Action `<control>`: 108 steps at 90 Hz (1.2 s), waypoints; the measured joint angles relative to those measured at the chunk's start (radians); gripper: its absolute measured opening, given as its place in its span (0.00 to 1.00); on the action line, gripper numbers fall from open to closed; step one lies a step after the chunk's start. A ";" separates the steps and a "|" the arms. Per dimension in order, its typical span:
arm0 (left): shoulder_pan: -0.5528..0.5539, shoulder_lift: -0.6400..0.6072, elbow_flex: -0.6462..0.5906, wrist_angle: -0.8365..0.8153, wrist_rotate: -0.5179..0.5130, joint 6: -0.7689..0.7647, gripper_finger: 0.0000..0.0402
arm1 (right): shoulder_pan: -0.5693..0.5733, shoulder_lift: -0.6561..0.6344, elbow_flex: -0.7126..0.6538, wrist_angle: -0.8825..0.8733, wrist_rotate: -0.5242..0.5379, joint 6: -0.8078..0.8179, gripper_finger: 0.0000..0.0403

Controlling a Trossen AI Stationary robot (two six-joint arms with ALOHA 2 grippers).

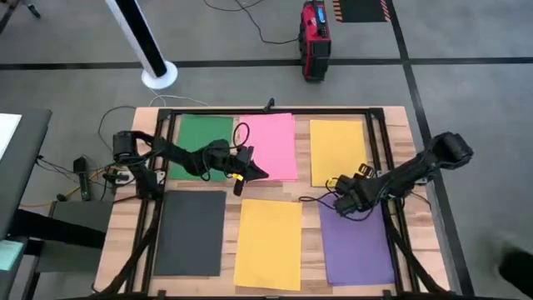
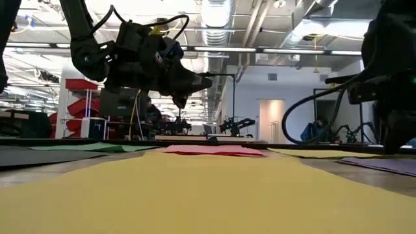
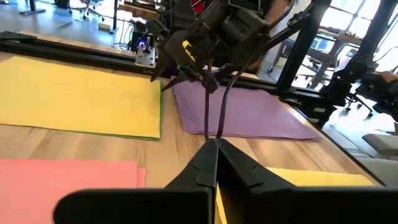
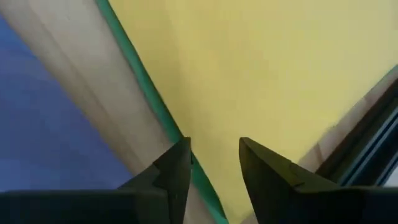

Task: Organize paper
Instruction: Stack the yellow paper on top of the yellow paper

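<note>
Six sheets are laid out in two rows on the pale wooden table [image 1: 125,225]: a green sheet [image 1: 193,137], a pink sheet [image 1: 273,143] and a yellow sheet [image 1: 337,150] in the far row, and a dark grey sheet [image 1: 190,233], a second yellow sheet [image 1: 268,243] and a purple sheet [image 1: 356,246] in the near row. The step in hand is judged to be the squaring or collecting of the far yellow sheet, beneath which a thin green edge [image 4: 155,99] is seen in the right wrist view, so that another sheet appears to lie under it. The right pincer [image 1: 340,200] is held low at that sheet's near corner, between it and the purple sheet, with its jaws parted and nothing between them. The left pincer [image 1: 256,171] is raised above the near edge of the pink sheet, its jaws pressed together and empty. The next move is judged to call for a shallow approach, so that one jaw is slipped under the thin edge without the sheet being creased or pushed. No container is seen on the table, and the sheets lie flat and mostly apart.
</note>
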 joint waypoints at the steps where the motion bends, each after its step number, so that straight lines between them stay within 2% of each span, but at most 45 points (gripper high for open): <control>1: 0.000 0.000 0.000 -0.002 0.000 0.001 0.00 | 0.000 0.000 -0.002 0.002 0.000 0.000 0.33; 56: 0.000 0.000 0.000 -0.018 0.000 0.007 0.00 | 0.010 0.000 -0.038 0.024 -0.043 0.013 0.33; 80: 0.000 0.000 0.000 -0.018 0.000 0.006 0.00 | -0.015 0.000 -0.046 0.032 0.000 0.023 0.32; 95: 0.000 0.000 0.000 -0.019 0.000 0.006 0.00 | -0.053 -0.001 -0.087 0.083 0.000 0.018 0.25; 108: 0.000 0.000 0.000 -0.019 0.000 -0.005 0.00 | -0.066 -0.001 -0.074 0.067 0.000 0.018 0.09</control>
